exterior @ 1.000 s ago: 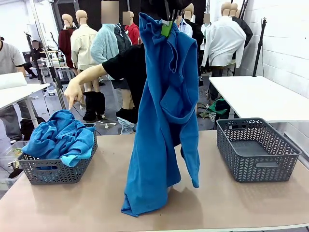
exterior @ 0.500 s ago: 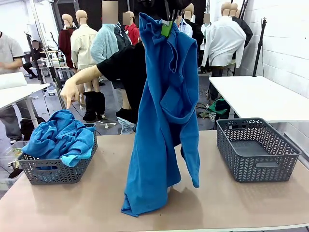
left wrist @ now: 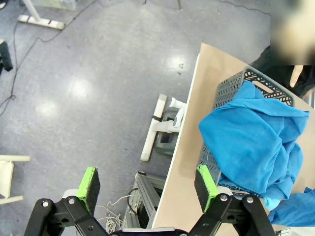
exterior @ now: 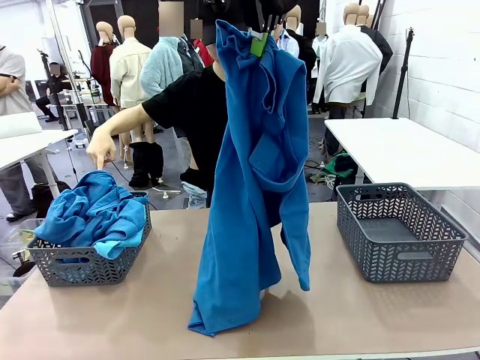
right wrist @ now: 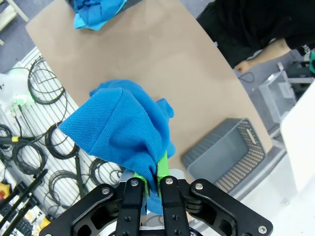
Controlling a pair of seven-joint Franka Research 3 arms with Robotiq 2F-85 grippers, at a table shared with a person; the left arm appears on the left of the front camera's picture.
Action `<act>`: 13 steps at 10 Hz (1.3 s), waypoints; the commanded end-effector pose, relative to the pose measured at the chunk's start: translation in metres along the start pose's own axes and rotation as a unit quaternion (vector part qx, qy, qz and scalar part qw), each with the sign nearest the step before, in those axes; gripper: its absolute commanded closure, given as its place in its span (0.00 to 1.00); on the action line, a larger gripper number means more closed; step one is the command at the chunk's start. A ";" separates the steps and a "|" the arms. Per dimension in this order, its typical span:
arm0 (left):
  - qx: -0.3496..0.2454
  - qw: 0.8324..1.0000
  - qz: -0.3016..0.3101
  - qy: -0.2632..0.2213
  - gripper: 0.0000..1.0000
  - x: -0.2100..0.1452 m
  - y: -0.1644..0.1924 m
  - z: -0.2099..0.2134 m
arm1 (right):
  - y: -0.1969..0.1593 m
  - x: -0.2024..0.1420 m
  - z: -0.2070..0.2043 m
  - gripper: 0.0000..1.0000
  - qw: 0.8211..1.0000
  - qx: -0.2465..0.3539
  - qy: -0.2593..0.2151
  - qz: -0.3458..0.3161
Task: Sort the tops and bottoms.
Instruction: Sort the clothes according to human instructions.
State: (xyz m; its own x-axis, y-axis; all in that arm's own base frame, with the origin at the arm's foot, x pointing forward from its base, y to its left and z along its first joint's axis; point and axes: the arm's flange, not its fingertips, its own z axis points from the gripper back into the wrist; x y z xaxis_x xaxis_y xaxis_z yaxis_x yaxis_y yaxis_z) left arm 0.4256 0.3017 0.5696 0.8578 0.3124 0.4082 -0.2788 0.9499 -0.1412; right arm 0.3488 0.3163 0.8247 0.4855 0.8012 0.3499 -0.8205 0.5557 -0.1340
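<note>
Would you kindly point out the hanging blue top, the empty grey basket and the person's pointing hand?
hanging blue top (exterior: pixel 251 225), front view, mid-body fabric.
empty grey basket (exterior: pixel 397 259), front view, front wall.
person's pointing hand (exterior: pixel 100 152), front view, back of hand.

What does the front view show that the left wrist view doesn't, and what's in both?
Front only: the shut right claw holding a blue top up high, and an empty basket on the right. Left wrist only: the open left claw over the floor. Both: the full basket of blue clothes and the lower part of the hanging blue top.
</note>
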 end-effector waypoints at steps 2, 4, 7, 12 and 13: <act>-0.005 1.000 0.001 -0.001 0.00 -0.002 0.000 0.001 | -0.001 0.000 0.002 1.00 1.000 -0.006 -0.001 0.000; -0.005 1.000 0.001 -0.001 0.00 -0.002 0.000 0.001 | -0.001 0.000 0.002 1.00 1.000 -0.006 -0.001 0.000; -0.005 1.000 0.001 -0.001 0.00 -0.002 0.000 0.001 | -0.001 0.000 0.002 1.00 1.000 -0.006 -0.001 0.000; -0.005 1.000 0.001 -0.001 0.00 -0.002 0.000 0.001 | 0.003 0.129 0.094 1.00 0.933 0.061 -0.306 -0.179; -0.005 1.000 0.001 -0.001 0.00 -0.002 0.000 0.001 | 0.005 0.154 0.119 1.00 0.909 0.102 -0.355 -0.193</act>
State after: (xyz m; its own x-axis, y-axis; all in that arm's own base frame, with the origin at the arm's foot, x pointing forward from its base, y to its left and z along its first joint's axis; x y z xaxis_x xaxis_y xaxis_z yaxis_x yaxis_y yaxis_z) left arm 0.4257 0.3016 0.5696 0.8580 0.3122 0.4079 -0.2786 0.9500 -0.1412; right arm 0.3645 0.3680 0.9334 0.5603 0.3365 0.7568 -0.7132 0.6606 0.2344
